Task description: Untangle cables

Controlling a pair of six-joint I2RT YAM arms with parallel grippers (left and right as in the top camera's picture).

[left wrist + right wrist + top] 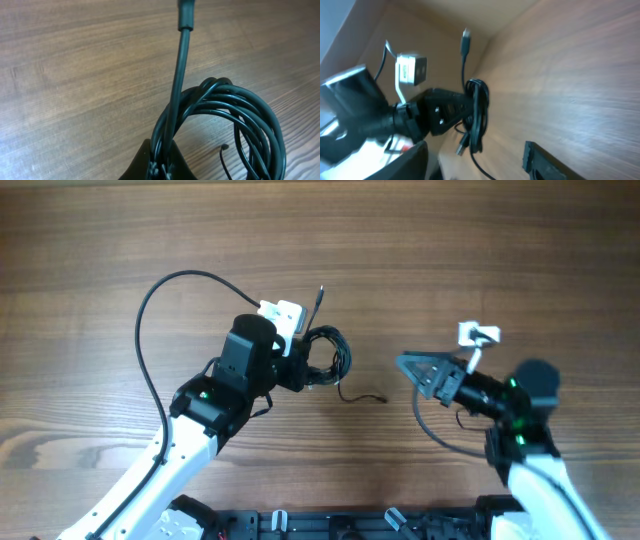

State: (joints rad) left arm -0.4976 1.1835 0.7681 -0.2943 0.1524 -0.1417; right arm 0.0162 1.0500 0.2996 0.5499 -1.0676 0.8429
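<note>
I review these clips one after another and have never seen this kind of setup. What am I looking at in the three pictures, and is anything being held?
Two robot arms work over a wooden table. One picture looks down from above; the other two come from small cameras on each arm's wrist. The left gripper has its jaws shut on a coiled bundle of thin black cable; its wrist camera shows the coil close up, with one stiff end pointing away. The right wrist camera sees that same arm and coil from across the table. The right gripper holds nothing, its jaws apart, facing the coil. A loose thin strand trails on the table between them.
</note>
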